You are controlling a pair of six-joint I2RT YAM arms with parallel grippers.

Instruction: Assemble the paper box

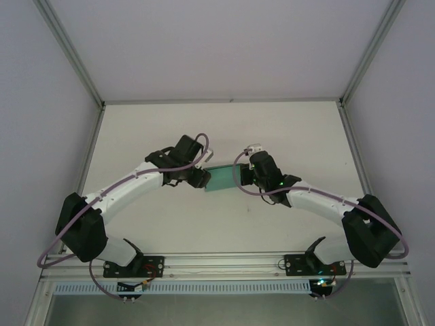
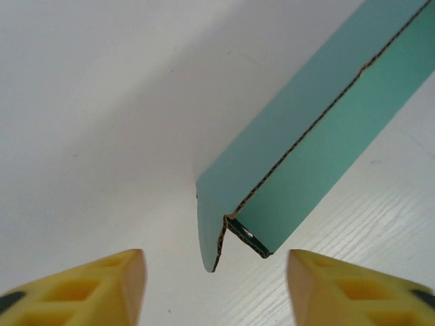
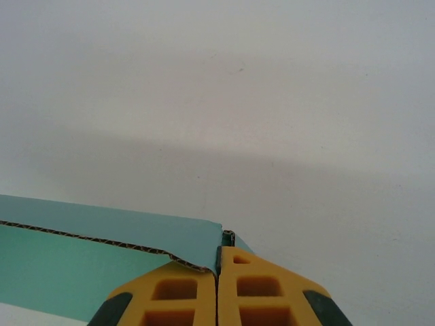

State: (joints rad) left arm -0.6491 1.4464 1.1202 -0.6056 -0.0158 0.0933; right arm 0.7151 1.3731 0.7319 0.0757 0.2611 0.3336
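The paper box (image 1: 221, 178) is a partly folded teal cardboard piece at mid-table between my two grippers. In the left wrist view the paper box (image 2: 319, 129) runs away to the upper right, its folded corner with a raw corrugated edge pointing at me. My left gripper (image 2: 216, 288) is open, with yellow fingertips (image 2: 109, 285) on either side just short of that corner, touching nothing. My right gripper (image 3: 219, 272) is shut on the box's end wall; the paper box (image 3: 88, 238) stretches off to the left of its fingers. Seen from above, the left gripper (image 1: 202, 178) and the right gripper (image 1: 243, 178) flank the box.
The white table (image 1: 217, 129) is fenced by aluminium frame posts at the back left (image 1: 88, 88) and back right (image 1: 357, 81). A rail (image 1: 224, 261) carrying both arm bases runs along the near edge. Pink cables loop over each arm.
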